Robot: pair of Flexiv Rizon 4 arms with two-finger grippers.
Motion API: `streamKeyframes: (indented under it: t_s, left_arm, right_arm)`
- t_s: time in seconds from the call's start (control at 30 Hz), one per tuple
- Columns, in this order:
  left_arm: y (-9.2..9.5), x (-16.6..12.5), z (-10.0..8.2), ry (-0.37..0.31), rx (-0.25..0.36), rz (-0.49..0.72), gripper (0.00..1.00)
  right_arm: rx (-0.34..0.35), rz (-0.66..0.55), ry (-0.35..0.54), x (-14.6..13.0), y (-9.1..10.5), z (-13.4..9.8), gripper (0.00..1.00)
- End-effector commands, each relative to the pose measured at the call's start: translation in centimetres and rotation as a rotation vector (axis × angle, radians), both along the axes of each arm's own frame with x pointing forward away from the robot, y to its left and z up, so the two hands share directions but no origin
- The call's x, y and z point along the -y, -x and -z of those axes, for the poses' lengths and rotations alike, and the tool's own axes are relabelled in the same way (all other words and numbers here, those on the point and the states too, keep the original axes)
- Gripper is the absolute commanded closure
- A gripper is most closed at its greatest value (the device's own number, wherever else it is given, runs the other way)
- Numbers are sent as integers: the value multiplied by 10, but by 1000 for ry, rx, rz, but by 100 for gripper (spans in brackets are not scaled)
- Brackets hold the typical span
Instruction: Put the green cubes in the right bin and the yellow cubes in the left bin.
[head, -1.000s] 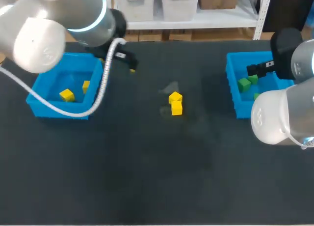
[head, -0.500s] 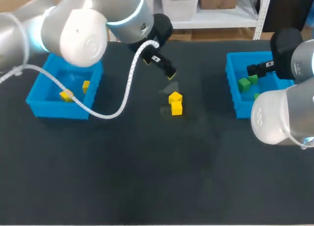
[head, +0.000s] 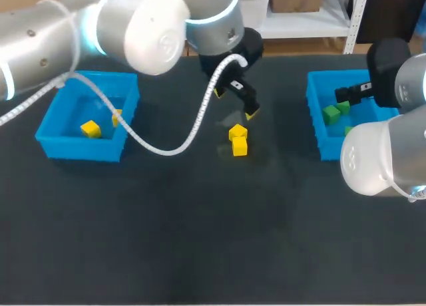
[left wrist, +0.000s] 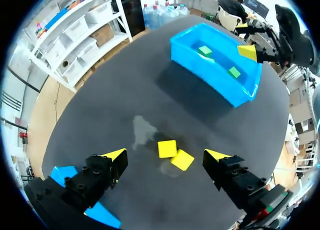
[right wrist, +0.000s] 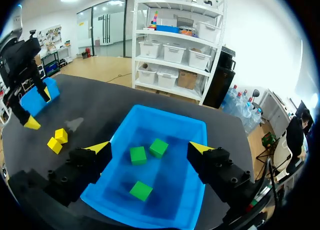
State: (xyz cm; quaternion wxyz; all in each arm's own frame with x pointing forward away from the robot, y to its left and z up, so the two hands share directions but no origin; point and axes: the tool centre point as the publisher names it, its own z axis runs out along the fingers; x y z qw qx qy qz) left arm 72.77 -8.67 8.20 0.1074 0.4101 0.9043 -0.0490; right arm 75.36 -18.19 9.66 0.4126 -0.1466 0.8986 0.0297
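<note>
Well, the green half looks finished to me: three green cubes (right wrist: pixel 137 154) lie inside the right bin (head: pixel 316 130) at the right edge of the frame, and I can see no green anywhere on the tabletop (head: pixel 200 239). The yellow half is only partly done. Two yellow cubes (head: pixel 90 128) sit in the left bin (head: pixel 80 150) at the left of the frame, one near the middle of its floor and one towards its right wall. A loose pair (head: pixel 239 147) of yellow ones lies out on the tabletop just above the frame's centre, touching each other and well apart from both bins. The left hand (head: pixel 235 103) hangs just above that pair in the frame, fingers spread wide and holding nothing. From its wrist view the two cubes lie ahead of it, in line with the gap between its fingers. The right hand (right wrist: pixel 150 147) is parked over the right bin, also released and empty. By my reckoning what is left is two trips to the left bin, and since the pair sits corner to side, taking one without nudging the other may be the fiddly part.
</note>
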Motion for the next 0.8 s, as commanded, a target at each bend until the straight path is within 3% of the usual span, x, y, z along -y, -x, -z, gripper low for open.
streamKeyframes:
  t_s: [0.03,0.43,0.8]
  left_arm:
    - [-2,11,10,-88,-59,-4,0]
    - [8,15,39,-104,-127,6,0]
    - [0,10,61,-147,-112,-21,0]
  right_arm:
    - [-1,-2,-1,1,1,-1,0]
    - [-1,-2,-1,1,1,-1,0]
    - [-1,-2,-1,1,1,-1,0]
